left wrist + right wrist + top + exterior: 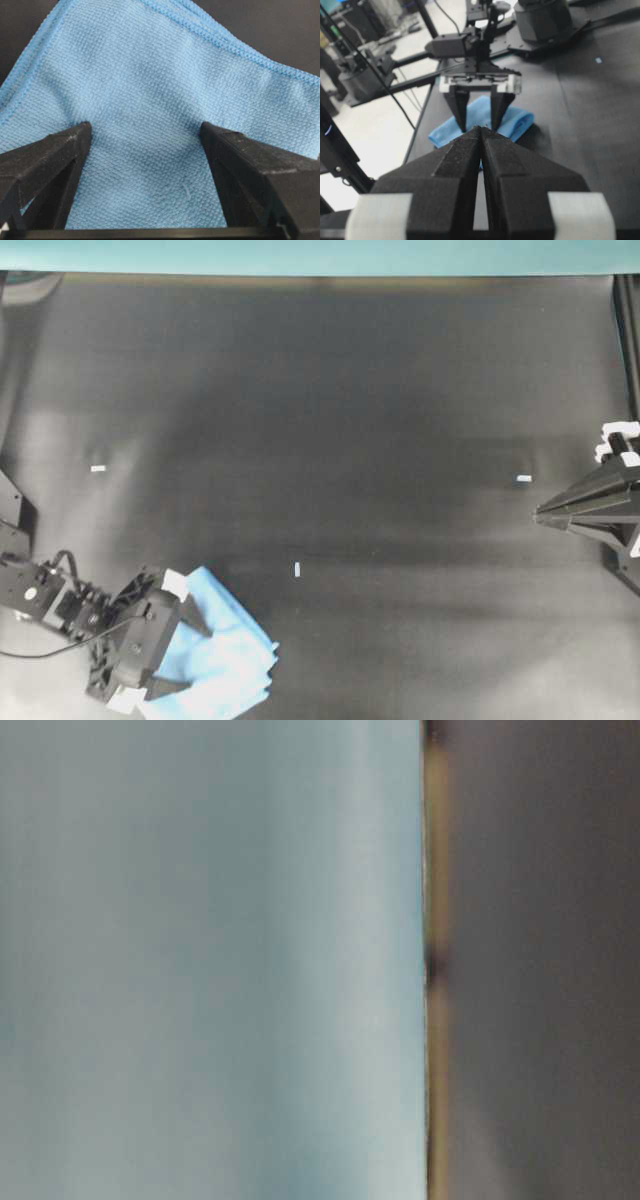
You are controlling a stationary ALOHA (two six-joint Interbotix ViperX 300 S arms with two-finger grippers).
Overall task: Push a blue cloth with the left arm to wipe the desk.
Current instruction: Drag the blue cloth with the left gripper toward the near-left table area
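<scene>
— So where does the blue cloth (222, 655) sit?

— Down at about seven o'clock on the desk (340, 410) in the overhead view, close to the bottom edge, lying flat with its layers fanned at the right corner.

— And the left arm (60, 605)?

— It reaches in from the left edge at about eight o'clock, and the left gripper (178, 640) is over the cloth's left part. In the left wrist view both fingers (55, 155) stand wide apart with blue fabric spread between and beyond them; nothing is pinched. The tips seem to press onto the cloth, though I cannot tell how firmly.

— The other one?

— The right gripper (540, 512) rests at three o'clock, well apart from the cloth, pointing toward the middle. Its fingers (462, 160) are together, tip against tip, holding nothing.

— Anything else on the desk?

— Small white tape marks (297, 570): one near the centre, one at nine o'clock, one by the right gripper. A teal edge strip (320, 255) runs along twelve o'clock. The table-level view is a blur.
</scene>
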